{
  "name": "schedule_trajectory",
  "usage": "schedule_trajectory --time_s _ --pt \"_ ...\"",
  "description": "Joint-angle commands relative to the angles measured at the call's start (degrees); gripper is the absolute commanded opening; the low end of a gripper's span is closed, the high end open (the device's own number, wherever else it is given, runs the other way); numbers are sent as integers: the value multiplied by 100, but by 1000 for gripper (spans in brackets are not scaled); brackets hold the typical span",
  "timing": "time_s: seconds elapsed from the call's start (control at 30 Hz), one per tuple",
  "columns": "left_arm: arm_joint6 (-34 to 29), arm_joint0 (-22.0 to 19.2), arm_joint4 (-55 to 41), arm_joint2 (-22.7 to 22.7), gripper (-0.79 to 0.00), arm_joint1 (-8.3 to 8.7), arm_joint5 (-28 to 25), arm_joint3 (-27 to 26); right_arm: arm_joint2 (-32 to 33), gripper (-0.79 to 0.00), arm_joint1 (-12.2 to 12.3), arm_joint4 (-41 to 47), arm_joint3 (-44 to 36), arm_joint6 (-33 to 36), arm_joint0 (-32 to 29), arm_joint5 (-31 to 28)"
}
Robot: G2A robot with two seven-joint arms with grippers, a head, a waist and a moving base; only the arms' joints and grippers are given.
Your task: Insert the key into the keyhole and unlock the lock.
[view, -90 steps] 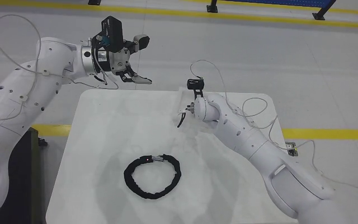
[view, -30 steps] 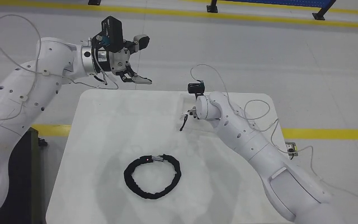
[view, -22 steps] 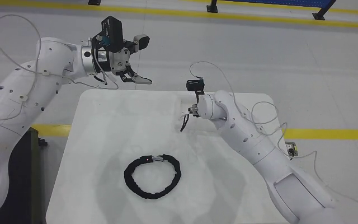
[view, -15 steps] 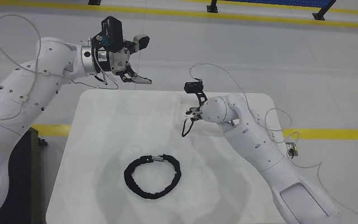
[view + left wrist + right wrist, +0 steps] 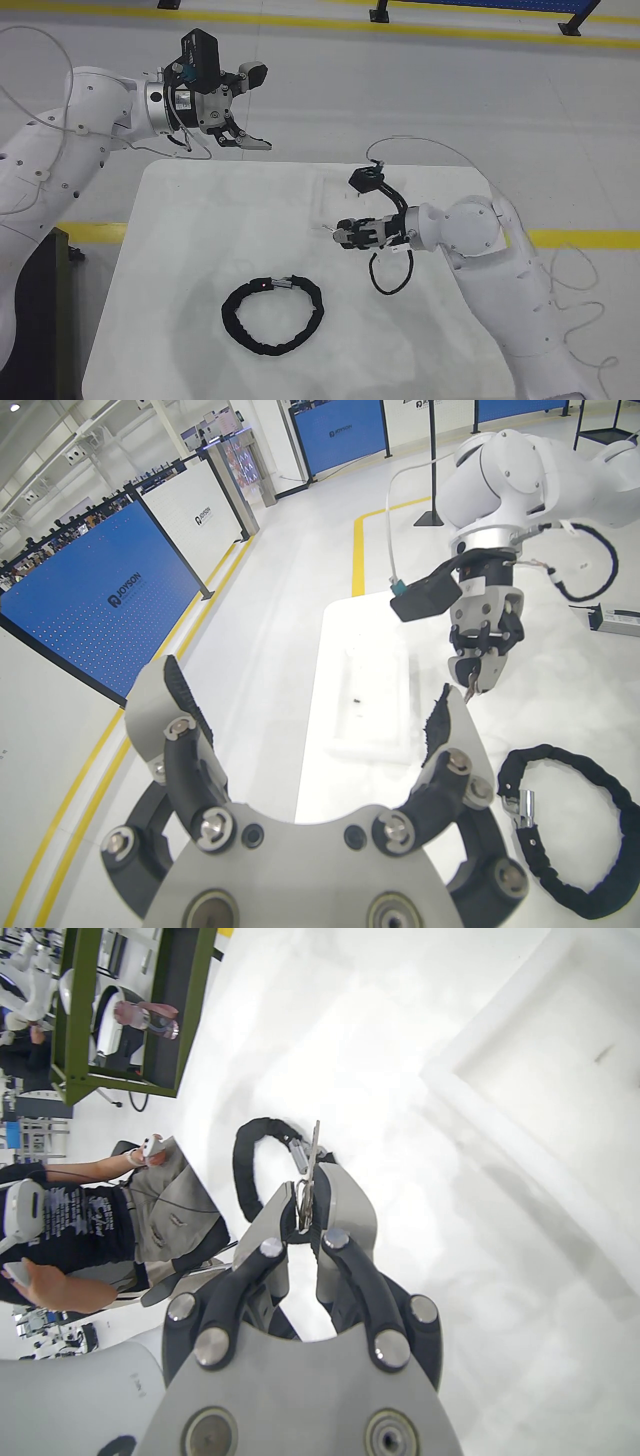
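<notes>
The lock is a black padded ring (image 5: 272,315) lying on the white table (image 5: 180,240), with its silver cylinder (image 5: 281,284) at the far side of the ring. My right gripper (image 5: 342,233) hangs over the table's middle, right of and beyond the ring, shut on a small metal key (image 5: 326,229). In the right wrist view the key (image 5: 312,1163) sticks out past the fingertips (image 5: 327,1178), its blade pointing past the silver cylinder (image 5: 299,1155). My left gripper (image 5: 245,135) stands open over the floor just past the table's far left edge, holding nothing; its fingers (image 5: 175,695) are spread wide.
A shallow white tray (image 5: 370,745) lies on the table near its far edge, holding a tiny dark speck (image 5: 356,700). The right arm's black cable (image 5: 388,280) loops down beside its wrist. Bare tabletop surrounds the ring.
The right arm swung from the tray at the far edge toward the table's middle and turned its wrist, bringing the key higher and nearer the lock. The left arm has kept still.
</notes>
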Motion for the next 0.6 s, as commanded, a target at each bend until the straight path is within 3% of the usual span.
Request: schedule_trajectory --time_s 0.0,0.27,0.57 --pt "0 0 0 0 0 0 0 0 395 -785 57 293 -119 -20 -300 -47" --pt "0 0 0 0 0 0 0 0 1271 -785 221 1057 -339 46 -1038 -662" --pt "0 0 0 0 0 0 0 0 1271 -785 221 1057 -339 46 -1038 -662"
